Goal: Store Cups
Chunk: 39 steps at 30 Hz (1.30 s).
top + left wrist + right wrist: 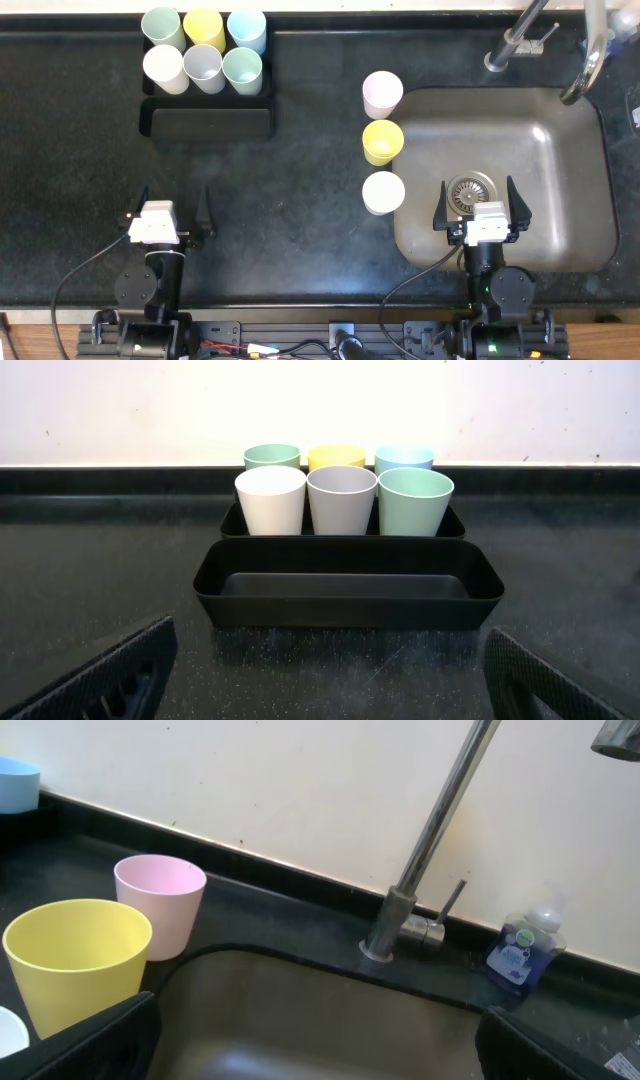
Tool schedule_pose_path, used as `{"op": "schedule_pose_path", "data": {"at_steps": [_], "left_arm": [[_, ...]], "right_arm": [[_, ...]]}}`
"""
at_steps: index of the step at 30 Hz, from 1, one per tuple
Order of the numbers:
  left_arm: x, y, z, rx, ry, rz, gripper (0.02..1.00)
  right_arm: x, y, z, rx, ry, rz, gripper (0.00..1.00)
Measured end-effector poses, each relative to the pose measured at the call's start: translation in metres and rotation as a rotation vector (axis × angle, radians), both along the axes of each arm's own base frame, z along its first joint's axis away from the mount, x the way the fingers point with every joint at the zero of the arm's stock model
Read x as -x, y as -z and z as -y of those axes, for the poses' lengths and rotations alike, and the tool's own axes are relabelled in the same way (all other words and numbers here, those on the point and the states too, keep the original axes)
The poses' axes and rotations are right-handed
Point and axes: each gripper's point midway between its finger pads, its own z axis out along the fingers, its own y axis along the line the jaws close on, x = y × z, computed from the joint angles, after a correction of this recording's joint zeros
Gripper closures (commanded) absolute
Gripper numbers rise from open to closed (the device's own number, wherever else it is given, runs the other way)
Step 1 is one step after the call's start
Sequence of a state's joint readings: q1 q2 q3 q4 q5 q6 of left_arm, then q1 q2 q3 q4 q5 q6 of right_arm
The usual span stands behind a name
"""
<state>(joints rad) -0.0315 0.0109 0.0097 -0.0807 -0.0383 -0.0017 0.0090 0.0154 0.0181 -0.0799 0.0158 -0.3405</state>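
Here, the left arm's fingers [207, 203] stand spread wide with nothing between them, well above the table [300, 230]. Straight ahead of them lies an empty black tray [350, 600], its long axis crosswise to the fingers. Just behind it a second tray [230, 522] holds six cups [345, 498] in two rows (all upright, mouths up). The right arm's fingers [512, 200] are likewise spread and empty, over the sink [560, 140]. Ahead and to their left, three loose cups stand upright in a line along the sink's edge: the white cup [383, 192] nearest, the yellow cup [382, 141] next, the pink cup [382, 93] farthest.
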Motion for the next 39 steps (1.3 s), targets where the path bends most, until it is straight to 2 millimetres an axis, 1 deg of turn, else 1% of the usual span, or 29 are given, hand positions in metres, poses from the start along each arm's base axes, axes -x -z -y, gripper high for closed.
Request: {"op": "schedule_pose_path", "data": {"at_steps": [3,5,7,9,12,14,15,16,19,21,23,25,27,29,31,32,35,36,39], "left_arm": [[0.0,0.0,0.0,0.0,0.002,0.0,0.02],[0.0,0.0,0.004,0.002,0.026,-0.007,0.02],[-0.001,-0.003,0.014,0.014,0.081,-0.035,0.02],[-0.003,-0.016,0.027,0.045,0.154,-0.071,0.02],[-0.018,-0.057,0.053,0.128,0.292,-0.158,0.02],[-0.035,-0.087,0.071,0.201,0.379,-0.273,0.023],[-0.045,-0.104,0.079,0.238,0.416,-0.342,0.02],[-0.056,-0.117,0.085,0.276,0.44,-0.426,0.02],[-0.089,-0.157,0.108,0.34,0.498,-0.604,0.02],[-0.113,-0.179,0.128,0.343,0.526,-0.697,0.02],[-0.133,-0.193,0.154,0.323,0.553,-0.751,0.02],[-0.147,-0.193,0.184,0.28,0.573,-0.805,0.02],[-0.157,-0.183,0.218,0.23,0.586,-0.852,0.02],[-0.161,-0.16,0.247,0.186,0.571,-0.916,0.02],[-0.16,-0.129,0.268,0.144,0.532,-0.99,0.02],[-0.159,-0.111,0.277,0.121,0.508,-1.029,0.02],[-0.155,-0.067,0.297,0.062,0.443,-1.114,0.02],[-0.155,-0.055,0.301,0.048,0.419,-1.134,0.02],[-0.157,-0.027,0.306,0.025,0.347,-1.173,0.02]], "right_arm": [[0.0,0.0,0.0,0.0,0.0,0.0,0.005],[0.0,0.0,0.0,0.0,0.0,0.0,0.005],[0.0,0.0,0.0,0.0,0.0,0.0,0.003],[0.0,0.0,0.0,0.0,0.0,0.0,0.005],[0.0,0.0,0.0,0.0,0.0,-0.001,0.005],[0.0,0.0,0.0,0.0,0.0,0.0,0.007],[0.0,0.0,0.0,0.0,0.0,0.001,0.007],[0.0,0.0,0.0,0.0,0.0,0.001,0.003],[0.0,0.0,0.0,0.0,0.0,-0.001,0.005],[0.0,0.0,0.0,0.0,0.0,0.0,0.003],[0.0,0.0,0.0,0.0,0.0,0.001,0.007],[0.0,0.0,0.0,0.0,0.0,0.001,0.005],[0.0,0.0,0.0,0.0,0.0,0.0,0.003],[0.0,0.0,0.0,0.0,0.0,0.0,0.005],[0.0,0.0,0.0,0.0,0.0,0.001,0.007],[0.0,0.0,0.0,0.0,0.0,0.0,0.003],[0.0,0.0,0.0,0.0,0.0,0.001,0.005],[0.0,0.0,0.0,0.0,0.0,0.0,0.003],[0.0,0.0,0.0,0.0,0.0,0.0,0.007]]}}
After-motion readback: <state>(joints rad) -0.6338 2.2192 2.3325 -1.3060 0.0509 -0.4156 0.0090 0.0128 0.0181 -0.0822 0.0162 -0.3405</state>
